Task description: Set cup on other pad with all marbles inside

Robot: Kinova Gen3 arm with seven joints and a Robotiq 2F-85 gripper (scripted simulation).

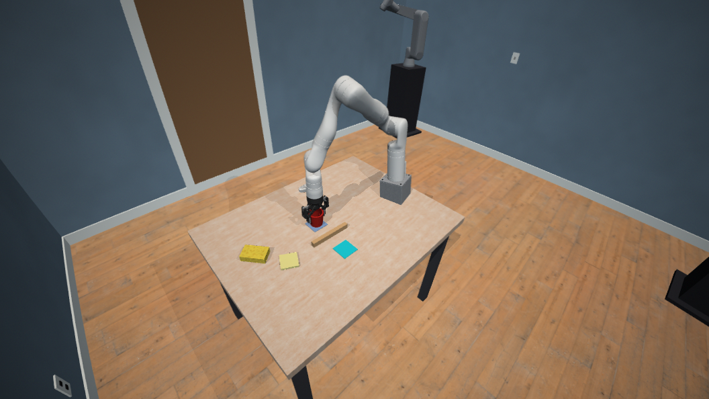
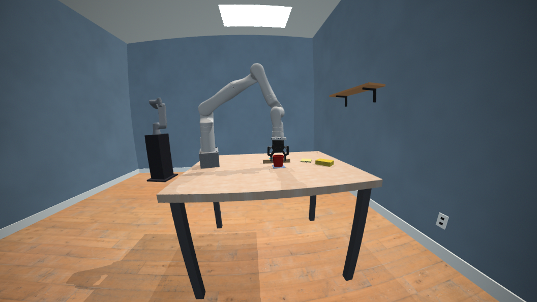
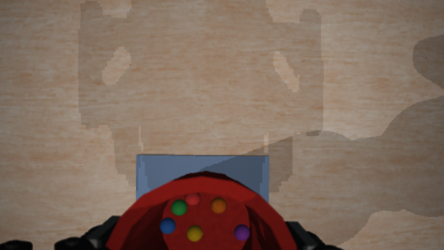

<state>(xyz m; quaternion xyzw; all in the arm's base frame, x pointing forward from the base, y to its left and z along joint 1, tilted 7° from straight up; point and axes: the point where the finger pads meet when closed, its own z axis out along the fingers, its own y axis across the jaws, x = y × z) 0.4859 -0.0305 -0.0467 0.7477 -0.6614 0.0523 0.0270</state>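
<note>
Nearest you in the wrist view, the red cup (image 3: 203, 211) stands upright on the blue-grey pad (image 3: 169, 171), with 6 marbles (image 3: 194, 232) in its bottom. Your gripper (image 1: 315, 210) straddles the cup with its jaws wide and not yet pressing the wall, so it holds nothing. Beyond the cup lies the wooden rail (image 1: 329, 234), and past that the cyan pad (image 1: 344, 248), your goal. Well off to the side sit the yellow sponge (image 1: 254, 253) and a pale yellow square (image 1: 289, 260). The risk, as I judge it: if the jaws meet the wall unevenly, they tip the cup and spill marbles. A weak grip lets it slip during the lift. A low carry clips the rail.
</note>
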